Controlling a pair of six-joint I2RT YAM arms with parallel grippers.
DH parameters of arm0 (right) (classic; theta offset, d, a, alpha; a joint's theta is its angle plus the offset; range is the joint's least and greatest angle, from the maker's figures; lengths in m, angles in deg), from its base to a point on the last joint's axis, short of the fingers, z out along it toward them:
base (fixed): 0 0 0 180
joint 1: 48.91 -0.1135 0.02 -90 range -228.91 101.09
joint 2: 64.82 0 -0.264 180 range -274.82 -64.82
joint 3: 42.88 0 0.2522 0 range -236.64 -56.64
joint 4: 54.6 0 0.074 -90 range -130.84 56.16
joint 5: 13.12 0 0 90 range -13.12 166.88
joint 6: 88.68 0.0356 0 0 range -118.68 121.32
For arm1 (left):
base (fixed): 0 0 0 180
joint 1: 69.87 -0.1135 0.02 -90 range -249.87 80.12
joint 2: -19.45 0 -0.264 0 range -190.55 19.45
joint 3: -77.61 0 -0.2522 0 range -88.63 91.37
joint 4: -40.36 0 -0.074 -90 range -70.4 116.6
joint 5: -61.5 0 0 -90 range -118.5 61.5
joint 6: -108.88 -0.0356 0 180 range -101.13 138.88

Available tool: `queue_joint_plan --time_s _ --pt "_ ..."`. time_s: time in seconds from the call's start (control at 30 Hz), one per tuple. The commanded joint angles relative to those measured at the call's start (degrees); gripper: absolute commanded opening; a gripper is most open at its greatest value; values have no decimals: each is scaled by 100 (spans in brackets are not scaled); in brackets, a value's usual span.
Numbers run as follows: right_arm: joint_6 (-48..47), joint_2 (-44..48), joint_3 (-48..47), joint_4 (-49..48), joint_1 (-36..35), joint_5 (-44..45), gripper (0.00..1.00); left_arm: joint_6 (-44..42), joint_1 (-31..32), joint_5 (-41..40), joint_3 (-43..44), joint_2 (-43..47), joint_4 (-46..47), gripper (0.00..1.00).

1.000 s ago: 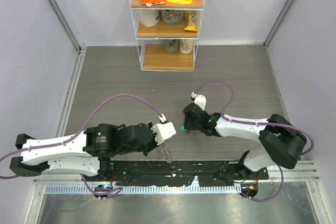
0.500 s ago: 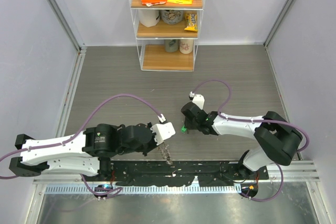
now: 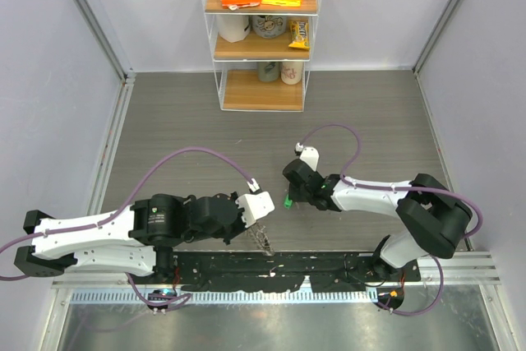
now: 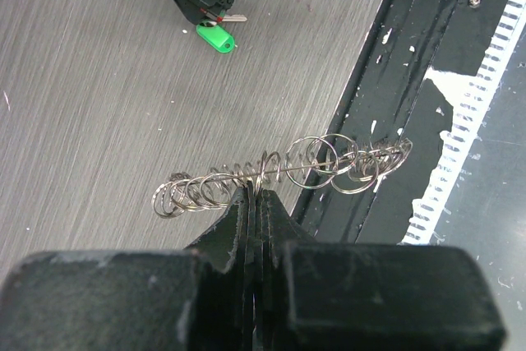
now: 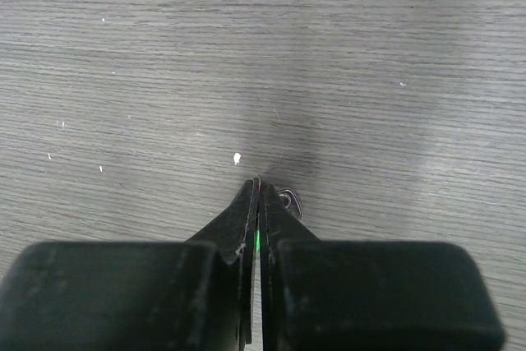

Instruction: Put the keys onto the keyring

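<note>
While pinching the keyring (image 4: 271,172) mid-span with the left gripper (image 4: 253,196) pressed together, holding it edge-on above the near edge of the table (image 4: 99,104), stretched crosswise to the jaws; judging it light, stiff, slippery. Nipping the green key (image 4: 215,37) in the closed right gripper (image 5: 256,191), low over the table, head poking toward the keyring.

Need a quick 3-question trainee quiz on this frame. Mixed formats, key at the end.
1. True or false: the left gripper is shut on the keyring.
2. Where is the green key? A: in the left gripper. B: pinched in the right gripper. C: threaded on the keyring.
3. Fill in: seen from the arms, the shelf stands at the table's ____ edge.

Key: 1 true; 2 B; 3 far.
</note>
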Motion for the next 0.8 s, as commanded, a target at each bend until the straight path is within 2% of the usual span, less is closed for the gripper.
queue_joint_plan --time_s 0.0,0.17,0.37,0.57,0.77 --pt "-81 247 -25 -386 -15 152 6 -57 32 -10 39 129 403 0" --pt "-475 1090 414 -492 -58 214 6 -39 23 8 12 190 438 0" --pt "-1258 2837 749 -228 -243 -23 6 -92 23 -62 74 173 430 0" --pt "-2110 4271 442 825 -568 -453 6 -127 23 -150 284 32 333 0" --pt "-2954 4906 -164 1511 -884 -1210 6 -136 23 -203 513 -152 210 0"
